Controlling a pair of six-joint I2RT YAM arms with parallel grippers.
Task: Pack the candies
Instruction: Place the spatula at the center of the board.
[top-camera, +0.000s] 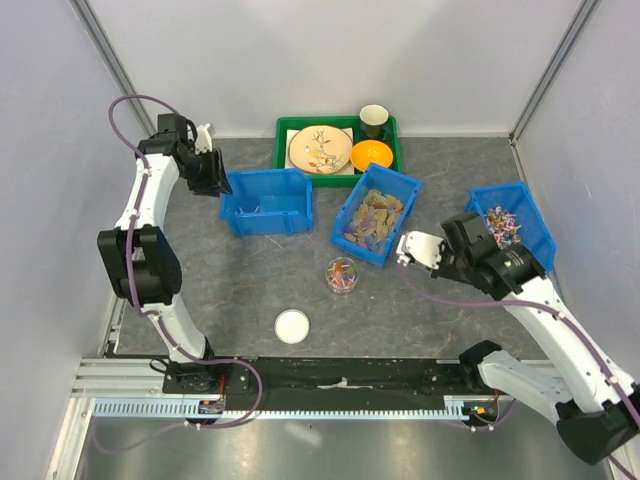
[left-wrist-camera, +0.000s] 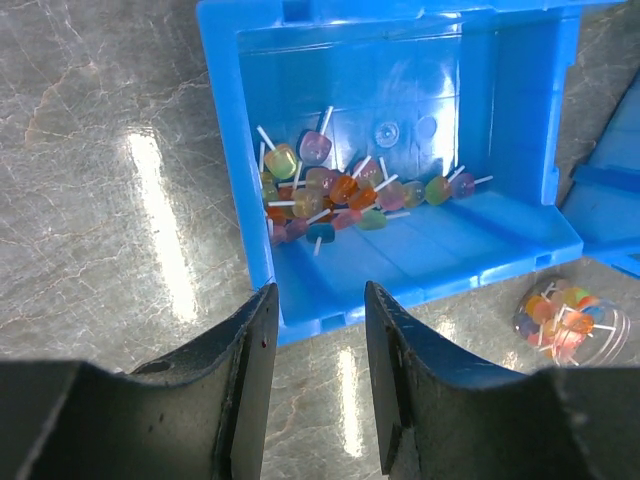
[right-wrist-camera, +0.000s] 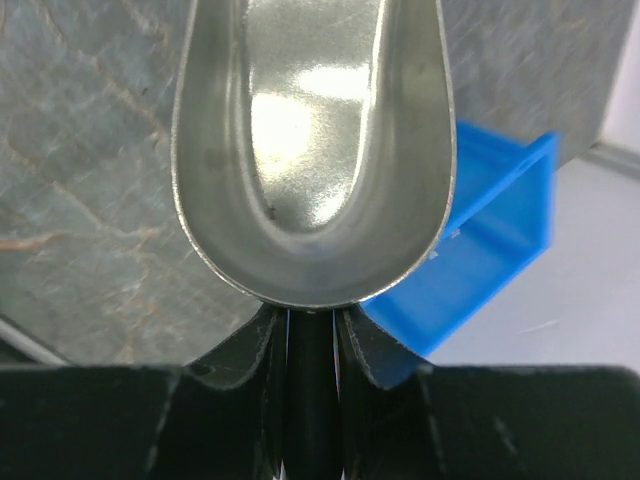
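The candies (left-wrist-camera: 340, 190), small bright sweets on white sticks, lie heaped in the left blue bin (left-wrist-camera: 500, 235), which also shows in the top view (top-camera: 290, 185). More of them fill a clear round jar (top-camera: 342, 274) on the table, seen also in the left wrist view (left-wrist-camera: 572, 318). My left gripper (left-wrist-camera: 318, 300) is open and empty, hovering just outside that bin's near wall; in the top view (top-camera: 212, 172) it is at the bin's left end. My right gripper (right-wrist-camera: 311, 315) is shut on the handle of an empty metal scoop (right-wrist-camera: 310, 150), held over the table to the right of the jar (top-camera: 414, 247).
A white lid (top-camera: 292, 326) lies in front of the jar. A middle blue bin (top-camera: 405, 185) holds flat pastel packets. A right blue bin (top-camera: 535, 225) holds tiny white-pink sweets. A green tray (top-camera: 285, 128) at the back carries a plate, an orange bowl and a dark cup.
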